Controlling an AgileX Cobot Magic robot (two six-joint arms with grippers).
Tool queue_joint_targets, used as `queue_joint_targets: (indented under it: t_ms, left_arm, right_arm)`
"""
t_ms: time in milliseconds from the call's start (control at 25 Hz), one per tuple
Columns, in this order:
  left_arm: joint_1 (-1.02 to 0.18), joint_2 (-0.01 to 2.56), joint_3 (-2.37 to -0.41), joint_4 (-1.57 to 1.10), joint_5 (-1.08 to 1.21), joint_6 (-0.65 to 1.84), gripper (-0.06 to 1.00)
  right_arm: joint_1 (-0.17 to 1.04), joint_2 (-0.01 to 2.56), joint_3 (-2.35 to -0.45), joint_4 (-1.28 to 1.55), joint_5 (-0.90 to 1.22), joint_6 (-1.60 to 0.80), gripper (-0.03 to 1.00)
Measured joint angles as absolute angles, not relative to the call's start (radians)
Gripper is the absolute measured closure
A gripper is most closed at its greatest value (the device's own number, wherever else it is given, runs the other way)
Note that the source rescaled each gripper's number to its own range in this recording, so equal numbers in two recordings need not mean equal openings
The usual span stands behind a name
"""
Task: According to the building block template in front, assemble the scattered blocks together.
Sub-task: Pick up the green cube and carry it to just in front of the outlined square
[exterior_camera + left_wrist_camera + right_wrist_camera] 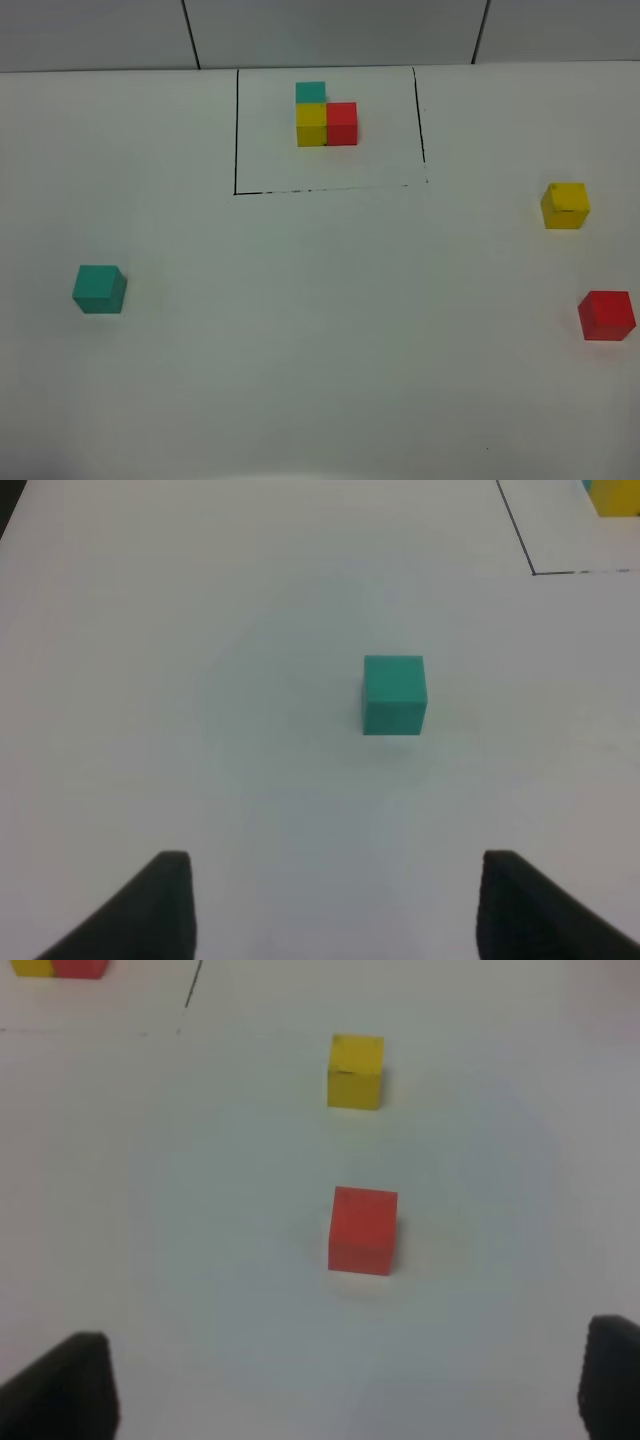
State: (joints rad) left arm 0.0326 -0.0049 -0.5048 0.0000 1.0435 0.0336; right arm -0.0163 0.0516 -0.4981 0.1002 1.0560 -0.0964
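At the left of the table (300, 350), the teal cube (99, 289) is faced by the left gripper (335, 860), jaws held apart and empty. At the back middle, the building block template (325, 115) is framed in black. At the right, the yellow cube (565, 205) and red cube (606, 315) are faced by the right gripper (350, 1332), likewise parted, empty.

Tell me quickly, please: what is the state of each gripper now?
Left gripper: open, holding nothing; the teal cube lies ahead of it.
Right gripper: open, holding nothing.
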Motion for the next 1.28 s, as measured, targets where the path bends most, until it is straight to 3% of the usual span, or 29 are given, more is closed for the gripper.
queue_joint_targets:
  t_ms: [1280]
  left_arm:
    - [0.033,-0.004,-0.505,0.013,1.043,0.034,0.53]
  right_arm:
    - [-0.016,0.052,-0.498,0.101,1.056,-0.094,0.05]
